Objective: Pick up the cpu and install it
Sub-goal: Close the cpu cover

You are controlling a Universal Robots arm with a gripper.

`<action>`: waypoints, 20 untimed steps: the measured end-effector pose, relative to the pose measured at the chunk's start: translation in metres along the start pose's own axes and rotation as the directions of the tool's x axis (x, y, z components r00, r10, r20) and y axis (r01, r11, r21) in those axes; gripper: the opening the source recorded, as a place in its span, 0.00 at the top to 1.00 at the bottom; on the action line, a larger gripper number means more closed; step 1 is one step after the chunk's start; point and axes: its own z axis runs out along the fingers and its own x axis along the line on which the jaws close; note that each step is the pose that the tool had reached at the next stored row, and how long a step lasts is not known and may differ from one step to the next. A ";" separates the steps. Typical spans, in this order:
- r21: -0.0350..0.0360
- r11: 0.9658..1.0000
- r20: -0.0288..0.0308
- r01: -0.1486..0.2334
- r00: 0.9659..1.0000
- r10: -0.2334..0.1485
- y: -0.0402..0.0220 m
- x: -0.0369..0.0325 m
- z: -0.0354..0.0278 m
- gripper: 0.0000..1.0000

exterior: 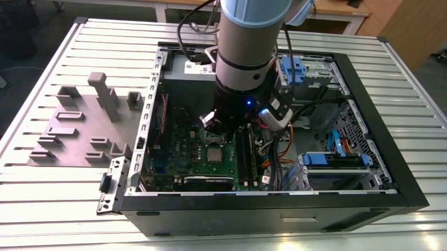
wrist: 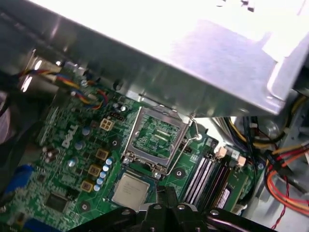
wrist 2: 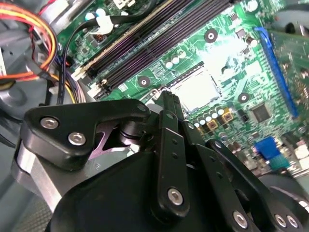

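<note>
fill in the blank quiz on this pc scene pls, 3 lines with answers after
1. The cpu lies flat on the green ____, close to the gripper.
2. Next to the cpu, the hinged socket frame is swung ____.
3. The grey plastic blocks lie outside the computer case, on the exterior view's ____.

Missing words: motherboard; open; left.
</note>
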 end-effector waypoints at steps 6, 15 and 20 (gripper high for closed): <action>0.001 0.995 0.000 0.104 0.995 -0.104 -0.0001 0.0000 0.0008 0.89; -0.037 0.977 0.025 0.208 0.978 -0.207 -0.0003 -0.0006 0.0022 0.89; -0.066 0.974 0.046 0.219 0.975 -0.216 -0.0037 -0.0081 0.0038 0.89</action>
